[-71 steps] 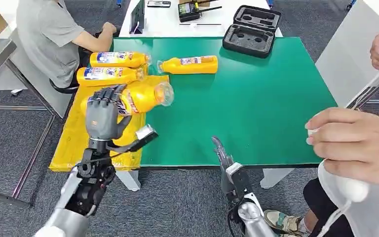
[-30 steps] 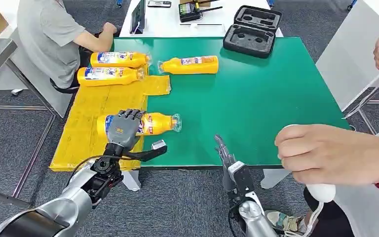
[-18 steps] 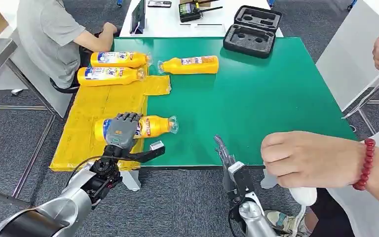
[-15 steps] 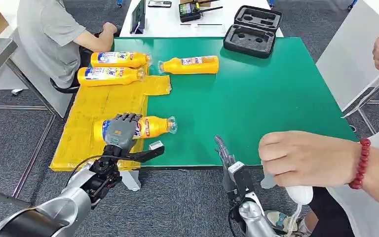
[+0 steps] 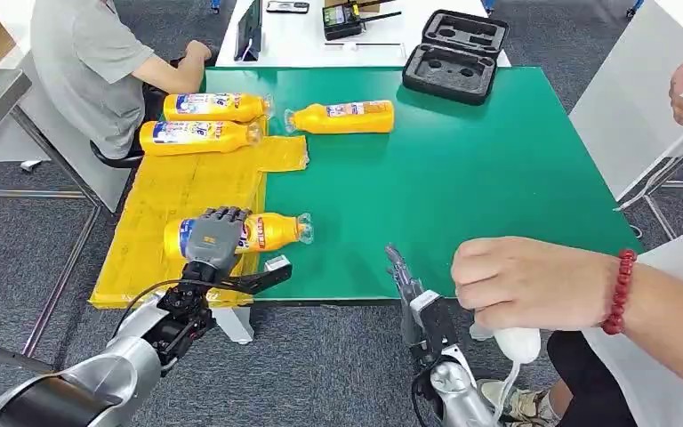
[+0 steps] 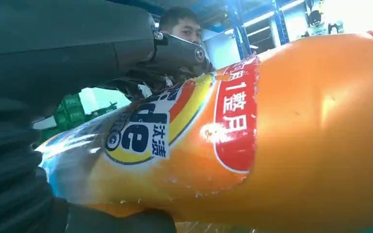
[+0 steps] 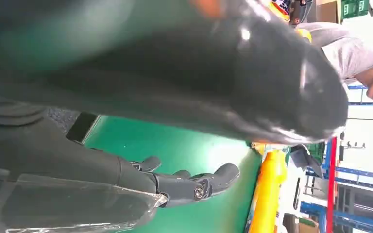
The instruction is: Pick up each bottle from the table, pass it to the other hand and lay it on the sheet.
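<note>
four orange bottles [image 5: 203,137], one yellow sheet [image 5: 178,191], one black case [image 5: 454,55], two robot hands [image 5: 212,238]

Looks like a robotics lab or test workshop to me, not anybody's home: grey office-type carpet floor [image 5: 338,365], a work table with a flat green top [image 5: 462,178] and a crinkly yellow plastic sheet [image 5: 169,200] taped over one corner. Behind it there's a white bench [image 5: 302,40] with a black handheld radio-looking gadget [image 5: 342,18] and an open black foam-lined equipment case [image 5: 453,53], plus a person in a grey t-shirt [image 5: 84,62] sitting right at the table edge. The wrist cams also catch blue metal racking [image 7: 354,172] and stacked green plastic crates [image 6: 70,109] in the background, so it's pretty warehouse-y.
</note>
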Robot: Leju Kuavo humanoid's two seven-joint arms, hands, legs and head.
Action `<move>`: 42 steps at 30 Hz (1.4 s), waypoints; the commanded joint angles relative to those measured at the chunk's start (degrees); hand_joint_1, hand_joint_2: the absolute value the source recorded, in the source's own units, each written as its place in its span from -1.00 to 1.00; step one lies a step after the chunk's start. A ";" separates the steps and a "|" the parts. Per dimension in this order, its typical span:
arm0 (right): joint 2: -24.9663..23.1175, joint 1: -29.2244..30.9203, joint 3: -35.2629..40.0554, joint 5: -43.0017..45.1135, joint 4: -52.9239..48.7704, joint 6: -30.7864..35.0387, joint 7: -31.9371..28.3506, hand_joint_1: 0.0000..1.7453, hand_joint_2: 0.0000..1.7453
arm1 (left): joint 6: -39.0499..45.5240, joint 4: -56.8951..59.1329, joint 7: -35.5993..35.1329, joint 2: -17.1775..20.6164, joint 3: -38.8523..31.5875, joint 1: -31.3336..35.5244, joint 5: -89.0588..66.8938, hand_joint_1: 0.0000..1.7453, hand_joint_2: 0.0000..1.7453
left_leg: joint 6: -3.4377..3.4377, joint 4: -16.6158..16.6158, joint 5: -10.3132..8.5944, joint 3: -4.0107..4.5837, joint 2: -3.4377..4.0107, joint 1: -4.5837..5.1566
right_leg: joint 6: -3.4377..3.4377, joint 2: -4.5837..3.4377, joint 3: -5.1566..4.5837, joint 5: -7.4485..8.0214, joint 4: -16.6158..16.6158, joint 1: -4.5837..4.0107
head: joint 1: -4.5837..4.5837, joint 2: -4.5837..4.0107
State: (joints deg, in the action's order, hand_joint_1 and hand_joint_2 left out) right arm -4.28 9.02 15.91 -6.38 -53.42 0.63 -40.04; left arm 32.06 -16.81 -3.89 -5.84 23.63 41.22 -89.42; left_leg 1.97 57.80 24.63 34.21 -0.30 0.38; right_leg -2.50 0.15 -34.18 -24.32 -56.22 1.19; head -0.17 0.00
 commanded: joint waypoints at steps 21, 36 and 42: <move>0.01 4.92 2.79 1.30 7.51 -0.49 0.04 -1.00 -1.00 | -1.44 4.16 -1.16 3.89 6.11 2.68 -0.58 -1.00 1.00 | -0.10 0.04 0.07 -0.10 0.07 -0.10 | 0.10 -0.06 0.11 -0.04 -0.01 -0.10 | 0.00 0.00; 0.35 4.75 3.50 1.76 7.29 -0.46 0.04 -1.00 -1.00 | 1.13 4.63 2.43 3.29 8.10 2.30 -0.57 -1.00 1.00 | -0.08 0.01 0.05 -0.09 0.04 -0.07 | 0.08 -0.03 0.10 -0.03 0.01 -0.07 | 0.00 0.00; 0.41 4.61 3.38 2.00 7.33 -0.15 0.04 -1.00 -1.00 | 1.91 4.01 3.09 2.63 7.06 2.04 0.22 -1.00 1.00 | -0.10 0.01 0.07 -0.15 0.03 -0.09 | 0.10 -0.01 0.16 -0.05 0.02 -0.09 | 0.00 0.00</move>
State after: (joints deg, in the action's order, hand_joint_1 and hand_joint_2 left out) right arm -4.44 11.98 17.81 -4.57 -49.05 0.13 -40.04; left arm 33.62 -15.32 -1.31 -2.73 28.44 41.21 -89.79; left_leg 1.97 57.80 24.63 34.20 -0.30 0.38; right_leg -2.50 0.15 -34.19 -24.32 -56.22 1.19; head -0.17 0.00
